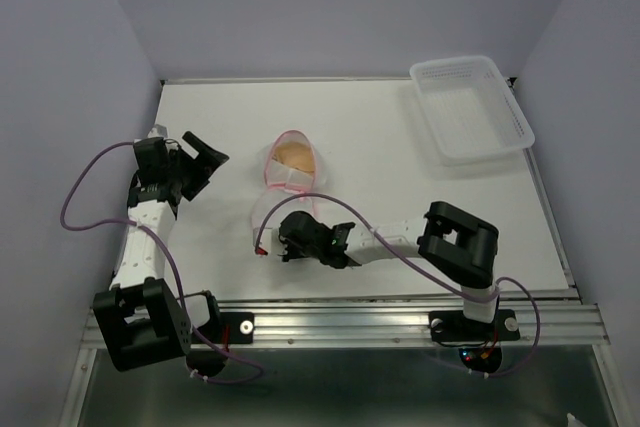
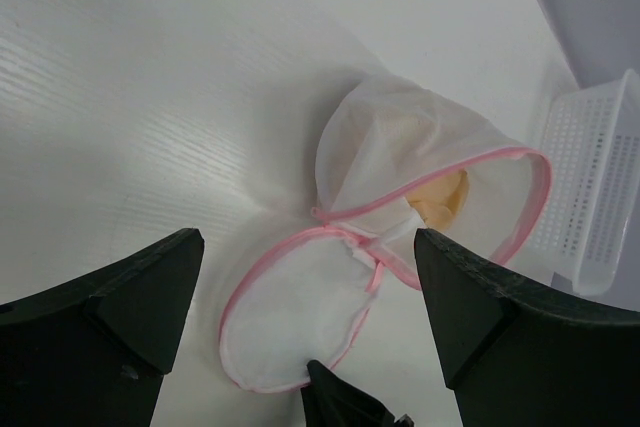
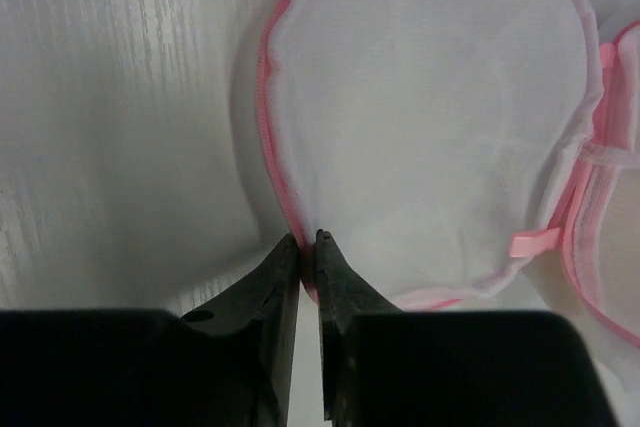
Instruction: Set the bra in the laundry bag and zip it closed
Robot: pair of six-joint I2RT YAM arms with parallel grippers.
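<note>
The laundry bag lies open like a clamshell at mid-table. Its domed half holds the tan bra, which shows through the opening. The flat half lies on the table toward the arms. My right gripper is shut on the pink zipper rim at the near edge of that flat half, also seen from above. My left gripper hovers wide open to the left of the bag, holding nothing, and looks across at both halves.
A clear rectangular plastic basket sits at the back right corner and appears at the right edge of the left wrist view. Purple cables loop beside both arms. The table's metal rail runs along the near edge.
</note>
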